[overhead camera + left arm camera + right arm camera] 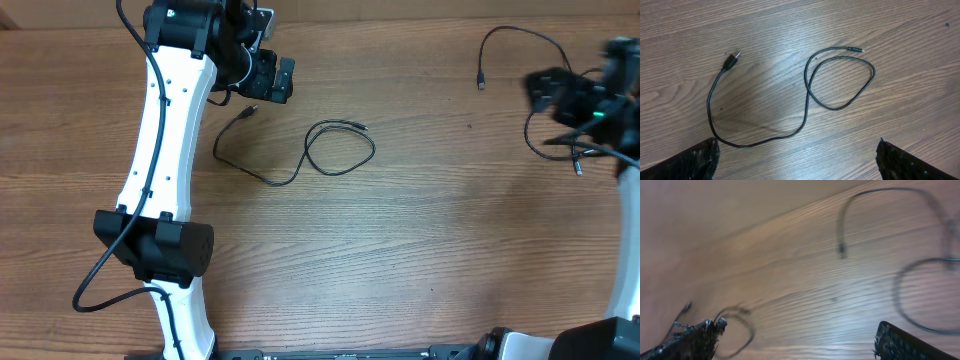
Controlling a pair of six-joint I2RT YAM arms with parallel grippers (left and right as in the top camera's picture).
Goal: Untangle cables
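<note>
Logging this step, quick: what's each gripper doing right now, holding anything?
Left gripper: open, empty, not touching the looped black cable.
Right gripper: open, holding nothing.

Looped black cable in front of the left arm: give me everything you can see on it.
The cable is a single thin black flexible cord, rubbery-looking, lying flat and slack on the wooden table. One end carries a blocky plug with a metal tip, the other a slimmer connector. From the plug it sweeps in a wide curve, then forms one oval loop, crossing itself once. No knot shows. Only the table touches it.
</note>
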